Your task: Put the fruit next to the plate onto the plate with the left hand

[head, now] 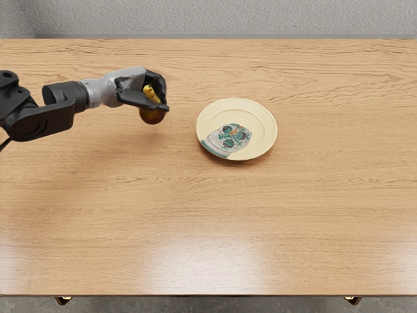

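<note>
Item: fruit (152, 116) — small, yellow going to brown, exact kind not clear. Location: left of the plate (258, 117), near it but apart, inside the grasp of the left hand (144, 94).

Hand: dark fingers (139, 99) curled over the top and side of the fruit, clamped on it. The fruit is clear of the wood, not resting on it. The right arm does not show.

Step in hand, as judged: the grasp is made and the carry to the plate is not yet done. The next move calls for a short travel to the picture's right until the fruit is over the plate's middle, then a low release so that it does not roll off the rim.

Plate: round, cream, with a green painted motif on its lower left part — nothing lies on it.

Surface: light wooden table (195, 215), strong grain, soft glare near the front edge.

Room: plain grey wall (195, 16) behind; a strip of grey floor below.
</note>
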